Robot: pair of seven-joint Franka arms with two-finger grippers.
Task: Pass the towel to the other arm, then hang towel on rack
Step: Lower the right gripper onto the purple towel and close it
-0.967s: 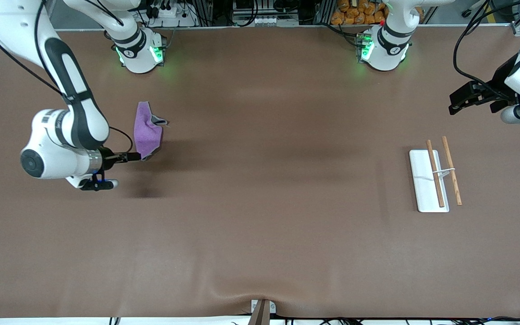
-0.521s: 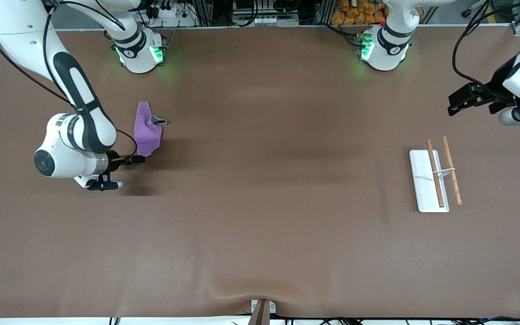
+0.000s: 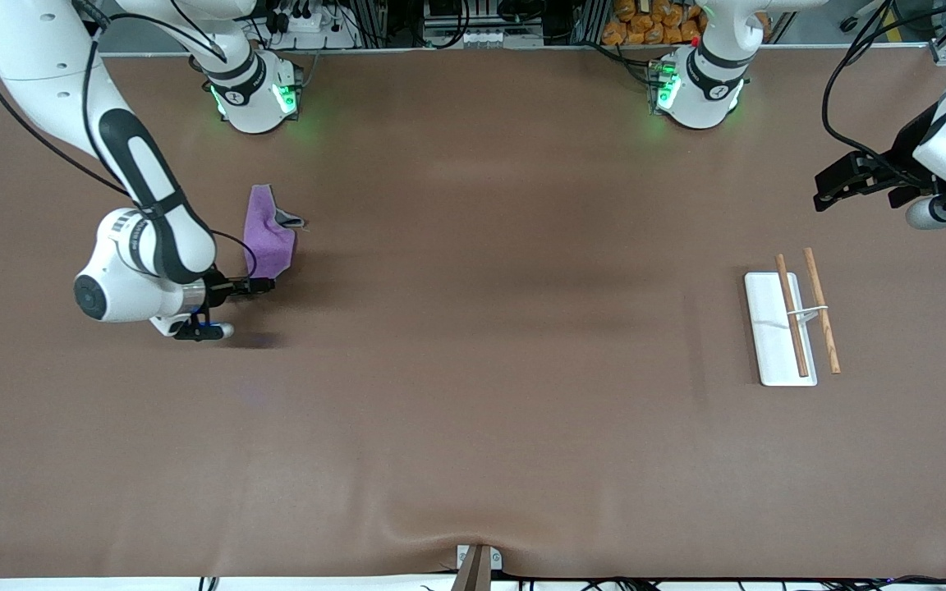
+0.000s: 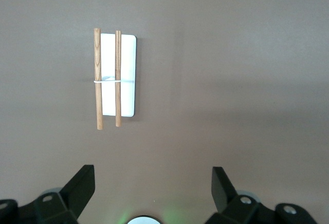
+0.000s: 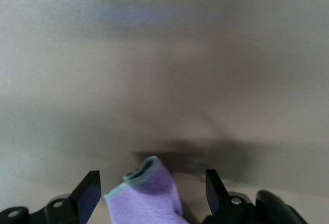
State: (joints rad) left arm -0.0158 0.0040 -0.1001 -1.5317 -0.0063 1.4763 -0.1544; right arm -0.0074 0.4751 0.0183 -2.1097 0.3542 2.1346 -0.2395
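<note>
Since a second ago the right gripper (image 3: 264,285) has slid in low, its jaws wide around the towel (image 3: 267,236) edge lying on the counter (image 3: 473,369) near the right arm's base, where a shallow pinch could slip, while the left gripper (image 3: 830,187) waits wide open near the rack (image 3: 793,327).

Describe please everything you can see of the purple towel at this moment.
The towel is a small, soft, fleecy purple cloth with a dark grey reverse that shows at one folded-over corner. It lies crumpled on the brown table, toward the right arm's end. The right gripper is at its end nearer the front camera. In the right wrist view, a raised fold with a pale edge sits between the open fingers, which do not pinch it yet.
</note>
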